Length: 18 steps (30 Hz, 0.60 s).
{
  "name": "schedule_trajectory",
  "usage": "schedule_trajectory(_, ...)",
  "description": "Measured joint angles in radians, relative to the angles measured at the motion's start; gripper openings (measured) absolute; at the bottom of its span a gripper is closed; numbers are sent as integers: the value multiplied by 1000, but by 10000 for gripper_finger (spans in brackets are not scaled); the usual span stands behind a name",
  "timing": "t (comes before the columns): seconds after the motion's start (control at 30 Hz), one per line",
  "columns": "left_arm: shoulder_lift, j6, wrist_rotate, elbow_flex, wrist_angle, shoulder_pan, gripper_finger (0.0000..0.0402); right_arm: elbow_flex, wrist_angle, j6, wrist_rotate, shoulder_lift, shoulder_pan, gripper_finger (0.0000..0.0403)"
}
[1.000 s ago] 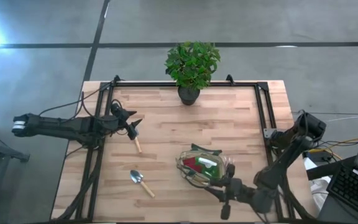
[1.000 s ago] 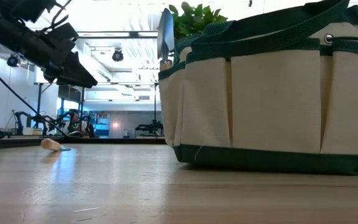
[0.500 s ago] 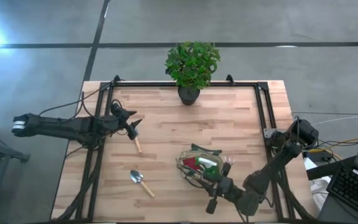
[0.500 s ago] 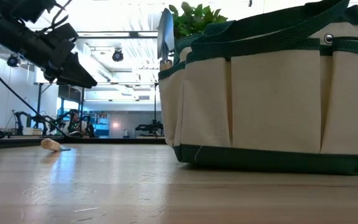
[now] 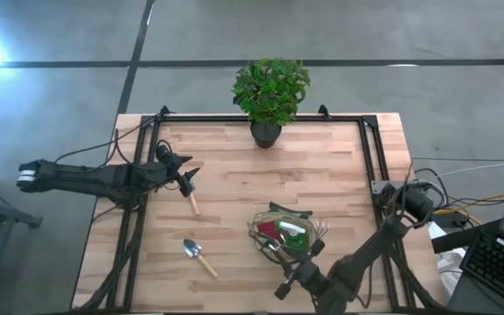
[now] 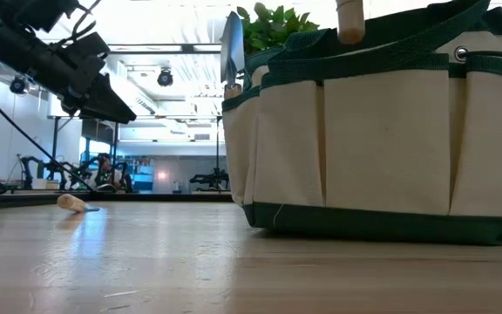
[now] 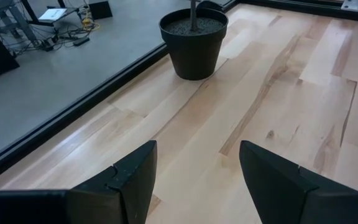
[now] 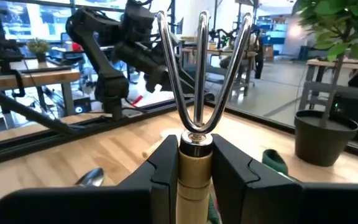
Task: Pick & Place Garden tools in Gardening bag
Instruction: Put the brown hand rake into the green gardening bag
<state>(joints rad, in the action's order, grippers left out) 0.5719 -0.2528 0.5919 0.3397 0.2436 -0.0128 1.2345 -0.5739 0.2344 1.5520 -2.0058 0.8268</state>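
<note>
My right gripper [image 8: 196,167], at the table's near edge, has its jaws clamped on the wooden handle of a three-pronged hand fork [image 8: 199,74], prongs pointing away from me. In the high view it sits just at the near side of the gardening bag [image 5: 287,234], which already holds a red scoop-like piece [image 5: 272,229] and a green item. The low view shows a wooden handle end [image 6: 349,19] above the bag's rim and a silver trowel blade [image 6: 232,48] standing upright at the bag's side. A silver-headed trowel [image 5: 199,256] lies flat on the table [image 5: 322,166] to the bag's left, well apart from it. Farther back on the left, my left gripper [image 5: 185,178] hangs with its jaws spread wide and nothing between them, above the head end of another wooden-handled tool [image 5: 192,201]. At the table's far edge stands a leafy plant [image 5: 270,87] in a dark pot [image 7: 193,43].
</note>
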Motion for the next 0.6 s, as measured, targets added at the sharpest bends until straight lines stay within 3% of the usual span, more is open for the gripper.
schedule_trajectory(0.6,0,-8,-1,0,1,0,232,-56,1,101,19,-4,-11,57)
